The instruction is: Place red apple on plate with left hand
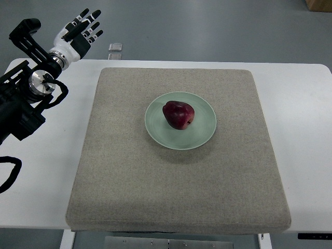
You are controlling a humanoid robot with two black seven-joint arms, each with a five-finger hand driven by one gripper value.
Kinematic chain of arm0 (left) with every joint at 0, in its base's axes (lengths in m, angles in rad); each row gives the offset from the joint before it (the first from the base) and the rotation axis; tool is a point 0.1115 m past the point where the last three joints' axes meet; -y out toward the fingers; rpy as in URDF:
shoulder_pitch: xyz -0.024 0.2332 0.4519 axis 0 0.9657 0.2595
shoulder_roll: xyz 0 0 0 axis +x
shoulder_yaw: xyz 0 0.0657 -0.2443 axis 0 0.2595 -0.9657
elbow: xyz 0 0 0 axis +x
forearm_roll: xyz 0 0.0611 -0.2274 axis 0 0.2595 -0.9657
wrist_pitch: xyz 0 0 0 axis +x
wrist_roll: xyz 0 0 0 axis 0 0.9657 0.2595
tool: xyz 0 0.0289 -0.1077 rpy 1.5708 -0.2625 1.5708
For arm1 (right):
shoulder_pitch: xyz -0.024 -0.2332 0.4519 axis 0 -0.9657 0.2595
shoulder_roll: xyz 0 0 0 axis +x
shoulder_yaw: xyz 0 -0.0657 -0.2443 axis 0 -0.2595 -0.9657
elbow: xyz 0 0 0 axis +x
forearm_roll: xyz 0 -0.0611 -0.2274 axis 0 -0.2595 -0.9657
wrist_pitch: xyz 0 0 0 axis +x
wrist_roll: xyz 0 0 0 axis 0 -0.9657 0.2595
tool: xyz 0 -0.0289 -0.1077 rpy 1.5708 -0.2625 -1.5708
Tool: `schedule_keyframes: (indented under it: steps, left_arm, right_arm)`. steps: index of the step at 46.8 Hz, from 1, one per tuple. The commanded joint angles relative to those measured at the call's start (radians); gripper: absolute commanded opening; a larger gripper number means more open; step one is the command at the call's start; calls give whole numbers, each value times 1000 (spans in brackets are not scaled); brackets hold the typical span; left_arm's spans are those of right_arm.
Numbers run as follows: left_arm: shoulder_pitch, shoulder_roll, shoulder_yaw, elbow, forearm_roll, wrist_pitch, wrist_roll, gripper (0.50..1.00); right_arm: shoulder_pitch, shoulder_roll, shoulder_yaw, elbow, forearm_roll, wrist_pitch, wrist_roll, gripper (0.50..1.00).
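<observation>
the left hand [82, 30] is raised past the tabletop's [303, 98] far left corner, its fingers spread apart and holding nothing, the arm angling in over the left edge. the red apple [178, 115] rests on the plate [203, 130], mid-mat [155, 187], well apart from the hand.

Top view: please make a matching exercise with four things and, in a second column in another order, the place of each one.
Things:
1. apple
2. plate
3. mat
4. left hand

Places:
A. on the white table, under the plate
B. raised at the upper left, fingers spread, holding nothing
C. on the plate
D. in the middle of the mat

Pairs: 1-C, 2-D, 3-A, 4-B
</observation>
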Motion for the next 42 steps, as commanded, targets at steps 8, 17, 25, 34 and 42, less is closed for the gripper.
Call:
schedule_keyframes:
  steps: [8, 17, 25, 34, 42]
  left_arm:
    - [-14, -6, 3, -4, 3, -1, -20, 992]
    - [-15, -5, -2, -2, 3, -1, -20, 992]
    - [-17, -2, -10, -1, 3, 1, -20, 992]
    - [-28, 6, -7, 1, 3, 1, -20, 992]
    - [-17, 6, -8, 1, 3, 7, -20, 992]
  right_arm:
    - [0, 0, 0, 0, 1, 0, 0, 964]
    - [0, 0, 0, 0, -1, 0, 0, 964]
    - [0, 0, 0, 0, -1, 0, 0, 964]
    - [1, 0, 0, 1, -1, 0, 0, 964]
    - [1, 0, 0, 1, 2, 1, 0, 964]
